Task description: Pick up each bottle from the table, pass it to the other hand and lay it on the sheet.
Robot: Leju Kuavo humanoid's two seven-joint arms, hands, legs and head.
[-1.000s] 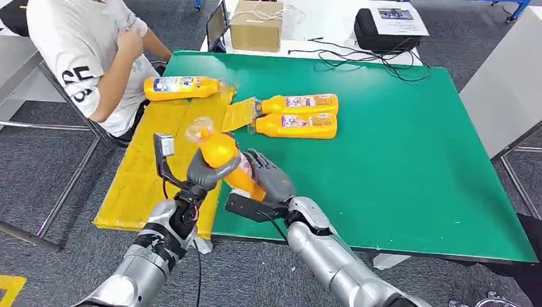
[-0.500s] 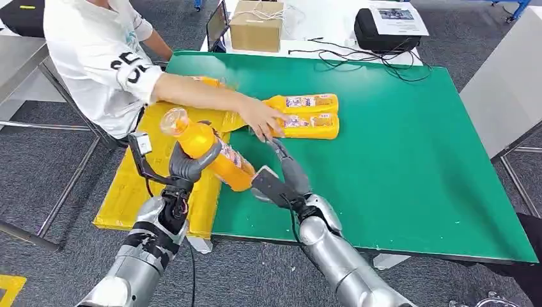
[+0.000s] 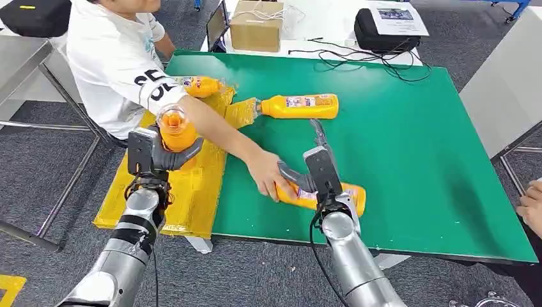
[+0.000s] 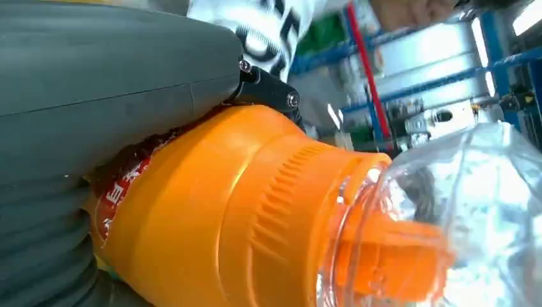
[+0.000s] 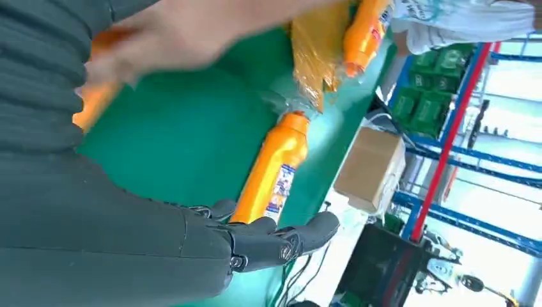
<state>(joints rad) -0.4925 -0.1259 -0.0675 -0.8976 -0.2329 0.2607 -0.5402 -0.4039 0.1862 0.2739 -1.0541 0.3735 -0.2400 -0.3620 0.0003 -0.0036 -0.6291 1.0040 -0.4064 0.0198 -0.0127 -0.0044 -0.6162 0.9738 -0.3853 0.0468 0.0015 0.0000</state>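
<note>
My left hand (image 3: 161,152) grips an orange bottle (image 3: 176,130) upright, clear cap up, over the yellow sheet (image 3: 150,195). Up close, the left hand (image 4: 96,96) wraps the bottle (image 4: 224,211) below its clear cap (image 4: 447,211). My right hand (image 3: 317,161) is open above the green table (image 3: 422,160), fingers straight, holding nothing. Just under it a second bottle (image 3: 323,197) lies flat, held by a person's hand (image 3: 265,176). A third bottle (image 3: 300,105) lies farther back, also in the right wrist view (image 5: 271,173) beyond my fingers (image 5: 275,243). Another bottle (image 3: 199,85) lies on the sheet, partly behind the person's arm.
A person (image 3: 115,64) sits at the table's left side, arm stretched across the sheet. A cardboard box (image 3: 255,25), a black case (image 3: 383,29) and cables (image 3: 364,57) lie beyond the far edge. Another person's hand (image 3: 530,206) shows at the right.
My left hand took the bottle leftward over the sheet and turned it upright. My right hand let go and moved right. The person dragged one back bottle toward the table's front.
</note>
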